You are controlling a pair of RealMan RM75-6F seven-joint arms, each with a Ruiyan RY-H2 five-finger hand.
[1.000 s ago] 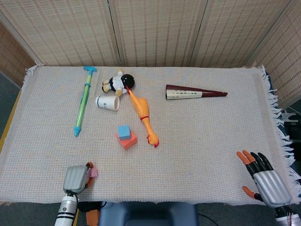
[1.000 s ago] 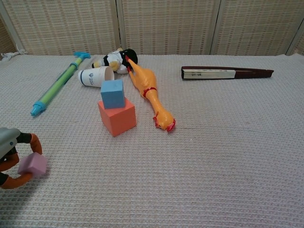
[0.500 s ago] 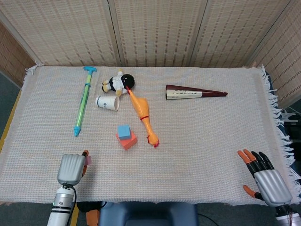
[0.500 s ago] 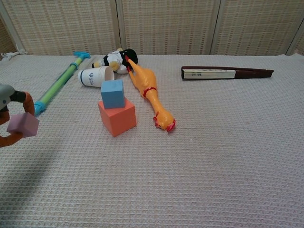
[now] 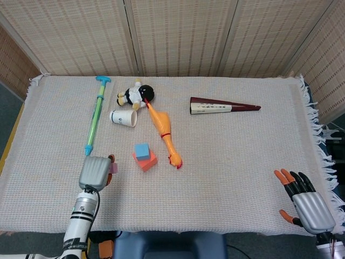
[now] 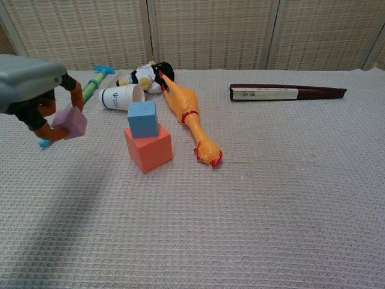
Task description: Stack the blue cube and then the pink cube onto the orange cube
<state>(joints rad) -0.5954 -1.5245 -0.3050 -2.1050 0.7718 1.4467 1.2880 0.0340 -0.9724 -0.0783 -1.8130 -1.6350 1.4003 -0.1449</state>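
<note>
Left hand [image 6: 36, 96] fingers [image 6: 76, 96] clamped round pink cube [image 6: 69, 123] (lifted), right hand [image 5: 304, 202] fingers spread, empty

Blue cube [image 6: 142, 118] on orange cube [image 6: 148, 148] — rubber chicken [image 6: 189, 117] right.

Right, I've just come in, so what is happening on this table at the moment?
The left hand holds the pink cube in the air, left of the stack. The blue cube already sits on the orange cube, so only the pink one is left to place. The right hand hovers open over the table's near right corner, holding nothing. A rubber chicken lies right of the stack.
</note>
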